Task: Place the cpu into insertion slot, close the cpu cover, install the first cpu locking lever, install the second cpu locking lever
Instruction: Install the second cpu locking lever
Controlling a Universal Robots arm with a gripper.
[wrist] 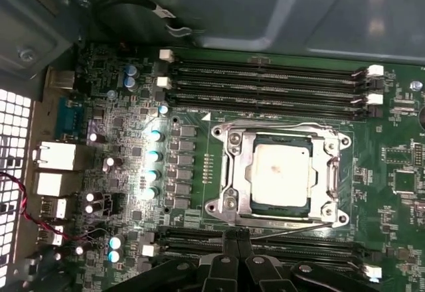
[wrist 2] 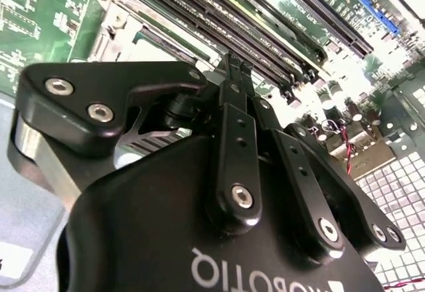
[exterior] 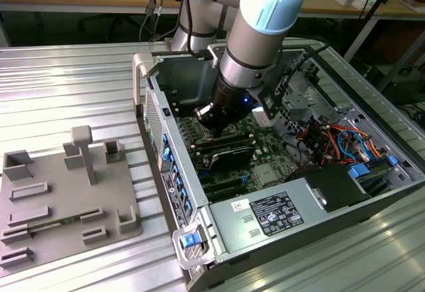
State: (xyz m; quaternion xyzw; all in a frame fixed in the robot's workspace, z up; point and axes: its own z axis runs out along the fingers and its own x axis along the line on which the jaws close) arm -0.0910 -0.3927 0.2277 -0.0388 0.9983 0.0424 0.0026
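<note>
The gripper (wrist: 234, 242) has its two thin black fingers (wrist 2: 234, 73) pressed close together, with nothing held between them that I can see. In the first wrist view the tips sit right at one edge of the insertion slot (wrist: 279, 176), next to a thin silver locking lever (wrist: 292, 229) that runs along that edge. The cpu (wrist: 281, 174) already lies flat inside the slot, with its pale grey top showing. The cpu cover (wrist: 242, 169) looks shut down over it, a shiny frame all around the chip. I think the work now is on one of the levers, but I cannot tell if that lever is hooked in place yet. Long black memory slots (wrist: 265, 83) run on both sides of the slot, and one row is very close to the fingertips. In the exterior view the arm (exterior: 255, 40) reaches down into the open computer case (exterior: 265, 212), which lies on the ribbed metal table (exterior: 66, 86). A grey holder tray (exterior: 63, 196) sits on the table near the exterior view's left edge. The lever is thin and springy, so the fingers could slip off it and it could snap back. If they push crooked, they could also bump the memory slots or scratch the green board (wrist: 133, 139).
</note>
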